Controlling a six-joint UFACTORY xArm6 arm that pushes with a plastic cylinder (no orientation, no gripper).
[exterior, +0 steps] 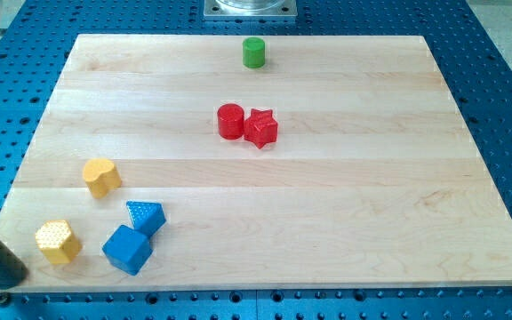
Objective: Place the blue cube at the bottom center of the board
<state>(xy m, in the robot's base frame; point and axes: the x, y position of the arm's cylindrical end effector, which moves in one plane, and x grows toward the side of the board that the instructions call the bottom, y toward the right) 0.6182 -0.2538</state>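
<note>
Blue cube (pixel 128 249), my tip (pixel 5 281) at its left

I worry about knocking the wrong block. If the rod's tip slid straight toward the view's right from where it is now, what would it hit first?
Probably the yellow hexagonal block, just to the right of my tip. The blue cube lies beyond it. The tip sits slightly lower in the view, so it might only clip the yellow block.

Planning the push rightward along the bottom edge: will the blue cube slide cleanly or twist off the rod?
The blue cube sits corner-on, so it will probably rotate unless a flat face is met squarely. The smooth wooden board suggests easy sliding. The blue triangular block touches it and may drag along.
</note>
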